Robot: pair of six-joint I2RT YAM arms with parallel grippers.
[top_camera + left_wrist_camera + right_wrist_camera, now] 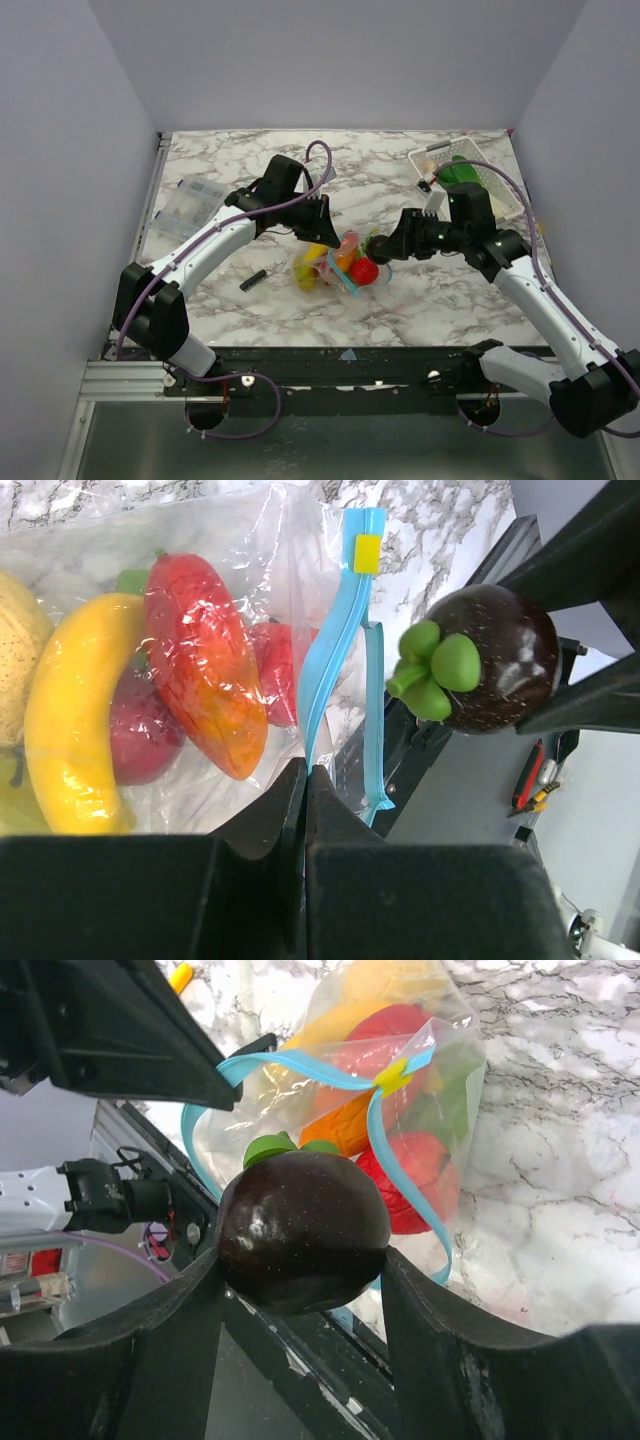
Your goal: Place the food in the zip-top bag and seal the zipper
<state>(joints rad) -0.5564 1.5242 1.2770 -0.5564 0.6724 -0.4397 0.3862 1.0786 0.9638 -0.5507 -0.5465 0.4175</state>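
Clear floppy zip-top bag (335, 265), already holding toy food, is pinched at its mouth edge by the fully closed left tool (307, 780). A dark round plastic fruit with green leaves (300, 1230) is clamped in the half-open right tool (300, 1280), just outside the bag's teal-blue zipper (330, 650). The mouth should be held wide and the fruit pushed past the strip before release.

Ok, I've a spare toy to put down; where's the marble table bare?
Bare: far middle, between the clear packet and white basket; near right, beside the clear zip-top bag. Crowded: centre, where left gripper and right gripper meet.

Left gripper (306, 780) pinches bag (285, 570), right gripper (303, 1260) holds fruit (300, 1222).
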